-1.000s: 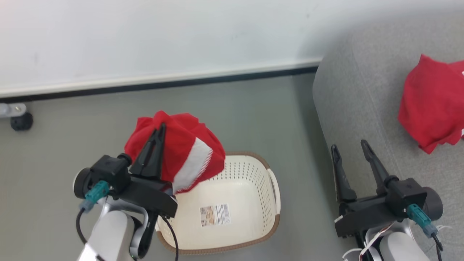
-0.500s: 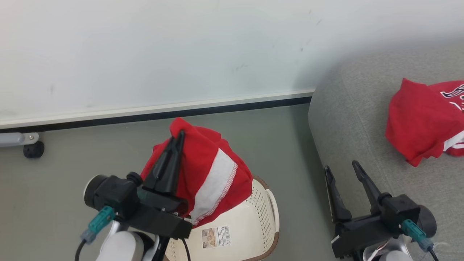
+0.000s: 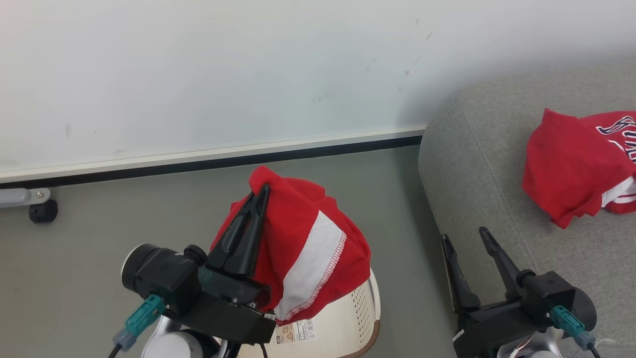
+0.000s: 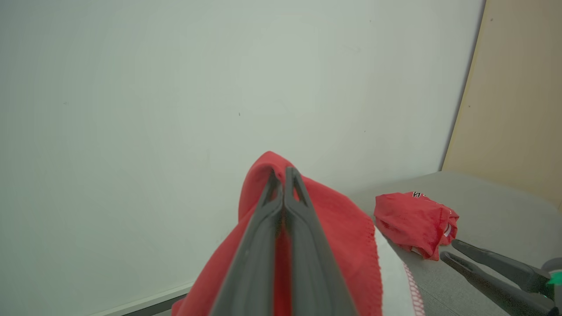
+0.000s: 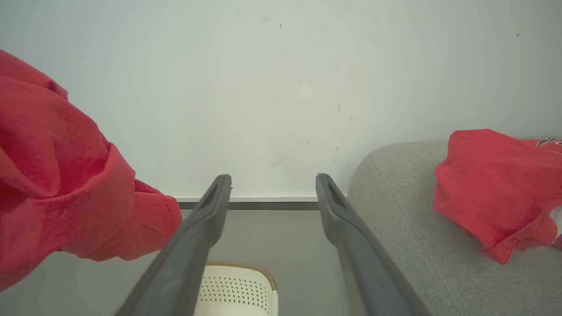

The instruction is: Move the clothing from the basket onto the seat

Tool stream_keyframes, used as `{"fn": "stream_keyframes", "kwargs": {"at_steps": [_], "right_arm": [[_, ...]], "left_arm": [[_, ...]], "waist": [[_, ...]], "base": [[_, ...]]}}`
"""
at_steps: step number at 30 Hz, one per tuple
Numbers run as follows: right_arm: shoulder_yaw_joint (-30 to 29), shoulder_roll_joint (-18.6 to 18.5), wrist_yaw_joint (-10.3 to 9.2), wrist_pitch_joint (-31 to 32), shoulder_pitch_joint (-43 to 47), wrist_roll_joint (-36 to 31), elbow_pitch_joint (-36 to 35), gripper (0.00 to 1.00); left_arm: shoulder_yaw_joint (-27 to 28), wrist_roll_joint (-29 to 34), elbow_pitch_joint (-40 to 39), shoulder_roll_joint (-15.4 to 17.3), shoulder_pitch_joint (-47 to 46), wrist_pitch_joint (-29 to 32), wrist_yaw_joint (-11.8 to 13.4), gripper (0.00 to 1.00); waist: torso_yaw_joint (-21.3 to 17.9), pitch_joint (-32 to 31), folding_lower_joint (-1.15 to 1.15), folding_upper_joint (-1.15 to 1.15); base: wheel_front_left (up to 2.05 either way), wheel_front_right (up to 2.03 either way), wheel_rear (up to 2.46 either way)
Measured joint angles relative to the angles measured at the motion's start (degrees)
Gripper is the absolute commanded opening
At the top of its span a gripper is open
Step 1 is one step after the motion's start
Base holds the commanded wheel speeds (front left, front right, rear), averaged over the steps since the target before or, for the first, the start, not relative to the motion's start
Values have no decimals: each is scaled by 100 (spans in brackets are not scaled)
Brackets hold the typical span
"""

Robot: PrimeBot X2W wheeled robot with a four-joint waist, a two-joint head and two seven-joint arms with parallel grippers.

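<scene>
Rising above the basket (image 3: 366,308) rim, left gripper (image 3: 259,191) stays clamped on clothing (image 3: 298,233); right gripper (image 3: 463,233) apart, empty; seat (image 3: 472,164) comes next.

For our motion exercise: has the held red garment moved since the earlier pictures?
Yes. The red garment in the left tool has shifted right, toward the sofa, against the basket.
</scene>
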Motion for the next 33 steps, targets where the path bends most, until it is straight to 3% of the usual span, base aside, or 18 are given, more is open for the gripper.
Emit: {"fn": "stream_keyframes", "kwargs": {"at_steps": [14, 28, 33], "right_arm": [[108, 7, 40, 92, -6, 7, -254, 100], [1062, 349, 846, 274, -354, 413, -886, 100], [1346, 388, 990, 458, -596, 452, -779, 100]], "left_arm": [[-21, 0, -276, 43, 37, 363, 114, 0], [-29, -1, -380, 57, 36, 616, 171, 0], [-38, -1, -410, 58, 34, 661, 174, 0]], "waist": [[28, -27, 0, 0], [70, -14, 0, 0], [92, -2, 0, 0]], "base": [[0, 0, 0], [0, 0, 0], [0, 0, 0]]}}
